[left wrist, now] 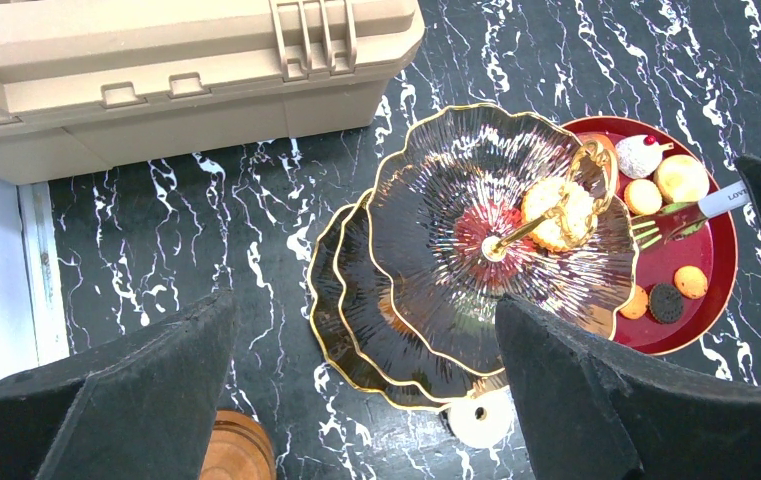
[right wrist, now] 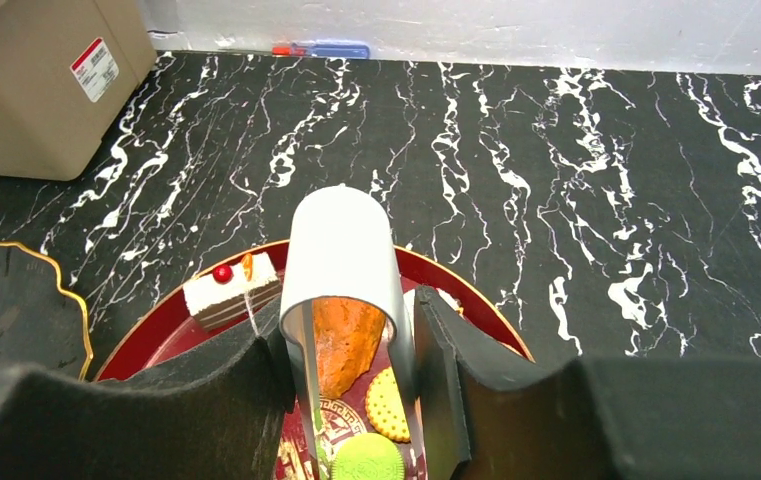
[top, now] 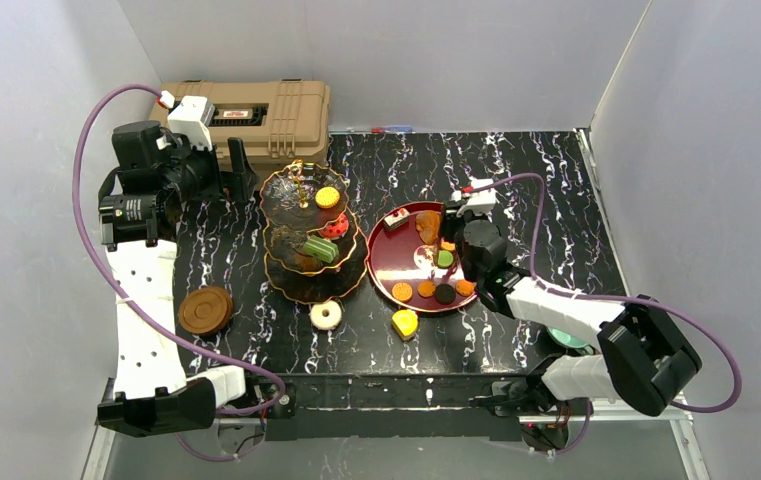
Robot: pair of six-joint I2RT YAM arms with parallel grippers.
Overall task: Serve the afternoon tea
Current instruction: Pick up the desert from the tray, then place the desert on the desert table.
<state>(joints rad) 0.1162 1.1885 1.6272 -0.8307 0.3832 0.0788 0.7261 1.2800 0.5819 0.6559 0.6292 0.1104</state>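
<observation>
Seen from above, the three-tier stand [top: 291, 272] sits mid-bench [top: 516, 180], just beside a red tray [top: 381, 262] of sweets [top: 426, 288]. A donut [top: 326, 315] and a yellow cake [top: 405, 323] lie on the bench in front.

Left wrist: the left end effector [left wrist: 366, 310] hangs spread and empty to the left of the stand.

Right wrist: the right end effector [right wrist: 348, 320] pinches white tongs [right wrist: 341, 235] above the tray, over an orange sweet [right wrist: 346, 345].

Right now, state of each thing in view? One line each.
left gripper: open, empty.
right gripper: shut on tongs, over the red tray.
tongs: held, green sweet between the arms.
three-tier stand: upright, partly loaded.
red tray: flat, several sweets on it.
donut: loose on the table.
yellow cake: loose on the table.
saucers: stacked, nothing on top.
tan case: lid closed.
</observation>
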